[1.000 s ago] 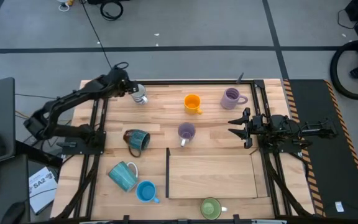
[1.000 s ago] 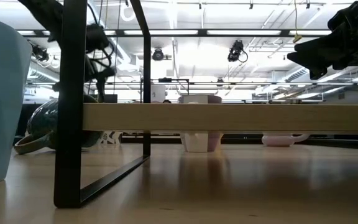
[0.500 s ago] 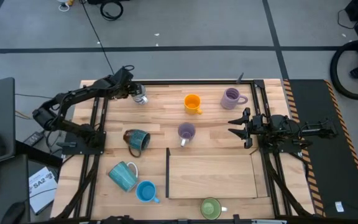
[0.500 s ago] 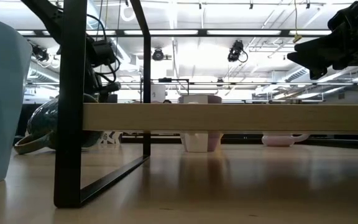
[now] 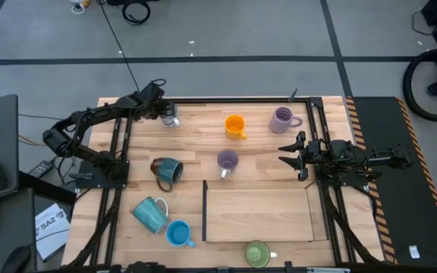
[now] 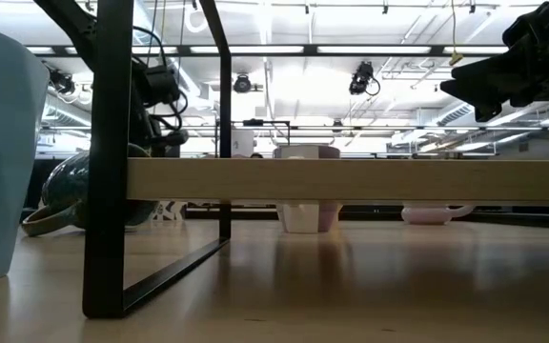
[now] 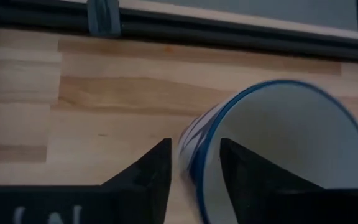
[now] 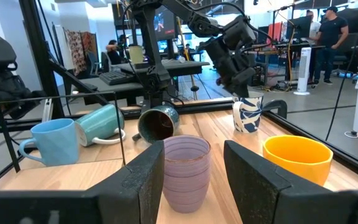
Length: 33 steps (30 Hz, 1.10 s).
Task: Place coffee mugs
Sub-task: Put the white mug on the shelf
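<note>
A white mug with a blue pattern [image 5: 171, 118] stands upright near the table's far left corner. My left gripper [image 5: 161, 111] is open and comes down over its rim. In the left wrist view the rim wall [image 7: 194, 146] lies between the two fingers. My right gripper [image 5: 283, 156] is open and hovers still at the table's right side, facing a purple mug [image 5: 227, 160]. An orange mug [image 5: 234, 125] and a second purple mug [image 5: 281, 119] stand upright farther back. The dark teal mug [image 5: 167, 170] and the teal mug [image 5: 150, 213] lie on their sides. Bright blue [image 5: 178, 233] and green [image 5: 257, 253] mugs stand near the near edge. My left gripper straddles the white mug's rim wall [image 7: 191, 155] on the side toward the table's left. It comes slanting down from above, with one finger [image 7: 244, 171] over the inside and one finger [image 7: 146, 171] outside. I cannot tell whether either finger touches the wall. The mug's base is on the table.
A low wooden shelf on a black frame [image 5: 258, 214] takes up the near middle of the table. Black frame rails [image 5: 117, 152] run along both sides. Bare wood lies between the orange mug and the white mug.
My left gripper has moved down and a little toward the white mug, and its elbow has swung toward the far edge. The white mug has stayed where it was. The right arm has kept still.
</note>
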{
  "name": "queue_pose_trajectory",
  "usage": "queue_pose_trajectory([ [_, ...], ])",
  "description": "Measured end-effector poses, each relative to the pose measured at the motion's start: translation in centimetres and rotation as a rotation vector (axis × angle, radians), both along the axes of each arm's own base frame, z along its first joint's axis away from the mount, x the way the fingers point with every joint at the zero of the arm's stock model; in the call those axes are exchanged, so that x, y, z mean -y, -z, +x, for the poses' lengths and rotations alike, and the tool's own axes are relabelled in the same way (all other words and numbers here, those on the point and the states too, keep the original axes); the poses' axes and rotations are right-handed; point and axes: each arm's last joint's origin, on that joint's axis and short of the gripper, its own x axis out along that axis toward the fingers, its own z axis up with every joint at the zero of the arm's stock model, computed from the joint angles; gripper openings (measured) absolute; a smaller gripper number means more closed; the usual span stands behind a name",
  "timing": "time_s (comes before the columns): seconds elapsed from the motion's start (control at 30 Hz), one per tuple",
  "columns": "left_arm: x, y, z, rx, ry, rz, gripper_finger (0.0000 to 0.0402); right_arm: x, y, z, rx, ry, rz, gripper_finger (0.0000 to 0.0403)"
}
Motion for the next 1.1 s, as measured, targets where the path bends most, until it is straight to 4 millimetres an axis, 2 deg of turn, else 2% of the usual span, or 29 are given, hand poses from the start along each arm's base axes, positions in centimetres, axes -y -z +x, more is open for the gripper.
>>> queue_pose_trajectory([
  [0.53,-0.2,-0.1,0.1,-0.034,0.083,0.041,0.0038,0.0,0.0,0.0,0.001,0.001,0.000,0.0172],
  [0.83,-0.5,-0.5,0.4,-0.029,0.139,0.103,0.0033,0.0,0.0,0.0,0.002,0.001,0.000,0.0172],
  [1.0,-0.9,-1.9,1.0,0.089,0.191,0.181,0.0032,0.0,0.0,0.0,0.002,0.002,0.000,0.0172],
  [1.1,-1.3,-3.6,1.7,0.170,0.244,0.204,0.0032,0.0,0.0,0.0,0.002,0.002,0.000,0.0172],
])
